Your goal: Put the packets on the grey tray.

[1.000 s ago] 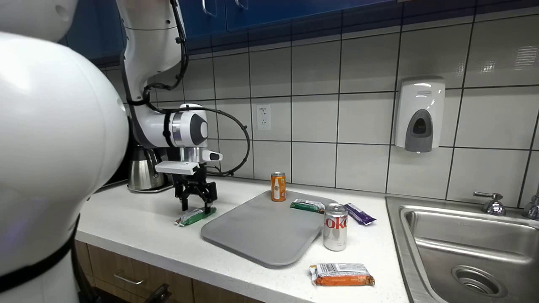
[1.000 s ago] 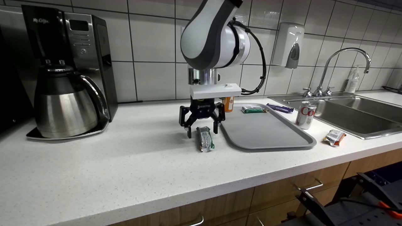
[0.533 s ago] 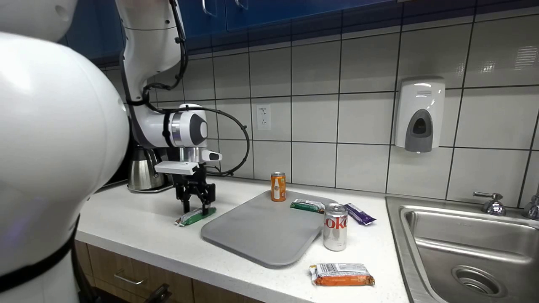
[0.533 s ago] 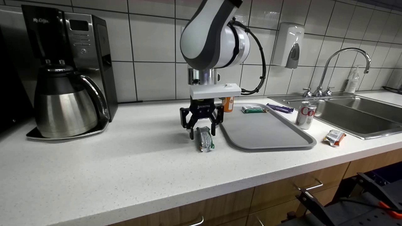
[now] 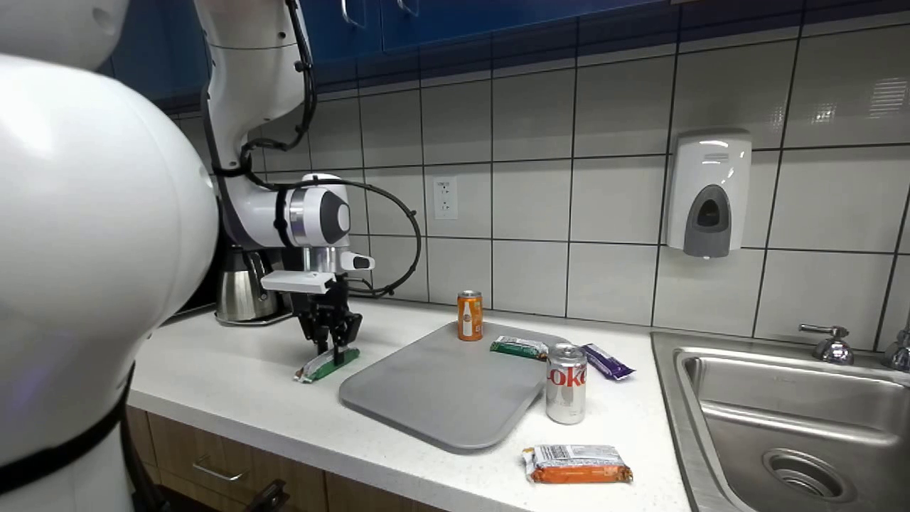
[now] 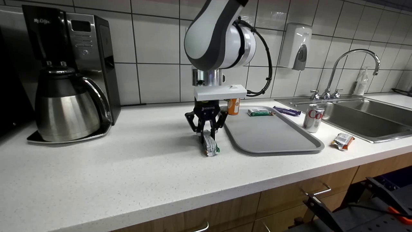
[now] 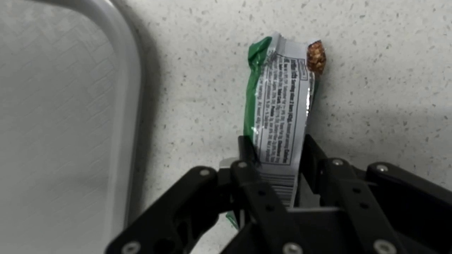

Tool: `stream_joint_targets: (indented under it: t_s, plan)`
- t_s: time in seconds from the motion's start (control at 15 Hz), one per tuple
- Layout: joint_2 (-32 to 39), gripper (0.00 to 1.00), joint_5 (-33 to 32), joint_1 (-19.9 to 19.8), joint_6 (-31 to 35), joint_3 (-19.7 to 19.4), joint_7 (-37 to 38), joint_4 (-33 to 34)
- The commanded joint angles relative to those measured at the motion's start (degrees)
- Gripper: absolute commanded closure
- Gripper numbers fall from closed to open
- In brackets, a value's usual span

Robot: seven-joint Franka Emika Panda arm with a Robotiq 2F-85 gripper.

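- The white speckled counter (image 6: 128,174) runs along a tiled wall (image 5: 462,121), with wooden drawers (image 6: 280,199) under its front edge.
- The robot arm (image 5: 256,71) reaches over the counter, its wrist pointing down.
- The steel sink (image 5: 682,412) is set into the counter, its back rim near the wall.
- The coffee maker (image 6: 91,42), with a steel carafe (image 6: 66,109), stands by the counter's back edge, well apart from the sink.
- The grey tray (image 5: 426,398) lies flat on the counter between coffee maker and sink.
- The gripper (image 7: 277,141) is drawn in to the width of the green packet (image 7: 282,106) and has hold of it: in the wrist view its fingers (image 7: 246,150) stand against both long sides.
- The silver can (image 5: 566,395), red-lettered, stands upright on the counter, just beside the tray's sink-side edge.
- The orange can (image 5: 469,316) stands upright on the tray, at its back corner nearest the coffee maker.
- The orange packet (image 5: 578,466) lies on the counter, between the tray's front corner on the sink side and the sink.
- The green packet lies on the counter, printed side up, near the tray's edge facing the coffee maker, apart from the rim.
- The purple packet (image 5: 606,361) lies on the counter, just beside the tray's back corner on the sink side.
- The bluish-green and white packet (image 5: 517,348) lies on the tray, near that same corner.
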Motion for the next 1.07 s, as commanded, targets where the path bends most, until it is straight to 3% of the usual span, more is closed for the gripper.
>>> stream_joint_targets:
  t_s: [0.0, 0.47, 1.0]
  plan:
    - [-3.35, 0.88, 0.11, -0.44, -1.91, 0.10, -0.20, -1.53]
    - [-11.54, 0.88, 1.86, -2.27, -5.72, 1.42, -2.93, -5.54]
    - [-18.66, 0.88, 1.99, -6.64, -9.45, 0.27, -4.56, -8.27]
